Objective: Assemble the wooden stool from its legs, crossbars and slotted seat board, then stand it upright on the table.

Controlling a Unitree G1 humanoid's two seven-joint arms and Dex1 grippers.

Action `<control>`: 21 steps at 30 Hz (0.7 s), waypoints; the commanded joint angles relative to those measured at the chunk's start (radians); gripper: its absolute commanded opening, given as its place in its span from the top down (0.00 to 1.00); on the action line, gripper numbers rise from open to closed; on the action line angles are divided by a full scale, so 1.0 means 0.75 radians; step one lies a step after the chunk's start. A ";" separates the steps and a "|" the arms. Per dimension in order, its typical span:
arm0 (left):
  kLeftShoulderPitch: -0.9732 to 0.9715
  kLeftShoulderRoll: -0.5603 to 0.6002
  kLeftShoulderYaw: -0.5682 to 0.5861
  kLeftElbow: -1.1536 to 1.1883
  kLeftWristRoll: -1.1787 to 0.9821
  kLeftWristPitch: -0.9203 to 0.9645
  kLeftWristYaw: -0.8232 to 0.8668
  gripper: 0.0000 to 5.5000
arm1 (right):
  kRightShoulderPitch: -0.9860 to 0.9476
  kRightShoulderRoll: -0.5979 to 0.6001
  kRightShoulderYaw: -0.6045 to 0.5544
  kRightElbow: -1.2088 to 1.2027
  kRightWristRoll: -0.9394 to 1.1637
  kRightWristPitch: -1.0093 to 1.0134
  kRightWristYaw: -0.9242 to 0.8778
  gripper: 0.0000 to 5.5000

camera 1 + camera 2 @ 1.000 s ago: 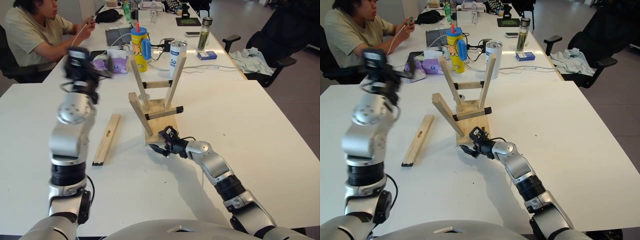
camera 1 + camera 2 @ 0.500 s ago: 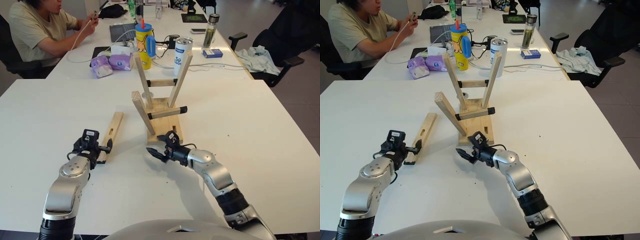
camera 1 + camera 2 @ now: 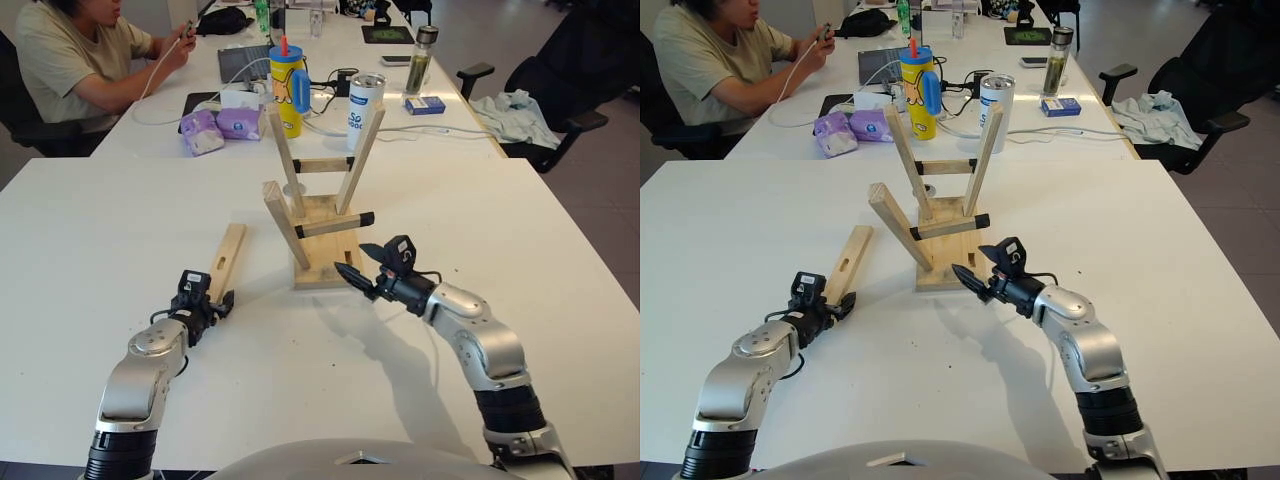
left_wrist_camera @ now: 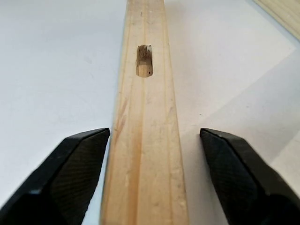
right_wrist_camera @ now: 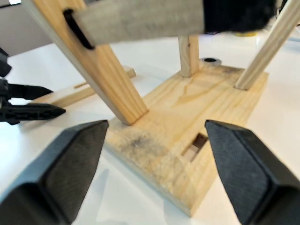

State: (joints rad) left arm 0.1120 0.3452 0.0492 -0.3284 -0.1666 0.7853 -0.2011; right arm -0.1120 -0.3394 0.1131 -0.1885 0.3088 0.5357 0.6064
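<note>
The left gripper (image 3: 212, 301) sits low over the desk (image 3: 520, 230), to the robot's left of the upturned stool (image 3: 318, 215) and nearer the robot. Its jaws are spread wide and straddle the near end of a loose leg (image 4: 146, 140) that lies flat on the desk. They grip nothing. In the wrist view one finger (image 4: 70, 178) has its tip just beside the leg's edge, while the other finger stands apart from it with a strip of desk between. A short slot (image 4: 144, 61) is cut in the leg's top face, ahead of the jaws.

The right gripper (image 3: 356, 264) hangs at the stool's near edge, toward the robot's right corner of the seat board (image 3: 325, 265). Its jaws are also wide open and hold nothing. The lower fingertip is just beside the board's edge; whether it touches cannot be told.

The stool rests with its seat board flat on the desk. Three legs stick up from it, the far two joined by a crossbar; another crossbar juts from the near leg, its other end free. A slot (image 5: 194, 145) shows in the board near the right jaws.
</note>
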 commanded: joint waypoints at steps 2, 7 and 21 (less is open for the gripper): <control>-0.026 -0.022 0.041 0.082 -0.019 0.059 0.005 0.49 | -0.027 -0.055 0.026 0.139 -0.049 -0.014 0.044 0.30; -0.090 -0.064 0.108 0.102 -0.049 0.044 0.029 0.61 | -0.039 -0.063 0.065 0.229 -0.081 -0.030 0.072 0.30; -0.873 0.077 0.524 0.030 -0.451 -0.174 -0.077 0.62 | -0.015 0.018 0.247 0.202 -0.102 -0.042 0.124 0.30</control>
State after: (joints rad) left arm -0.4482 0.3916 0.4323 -0.2267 -0.4066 0.6745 -0.2064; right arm -0.1325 -0.3275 0.2854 -0.0349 0.2426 0.4958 0.6983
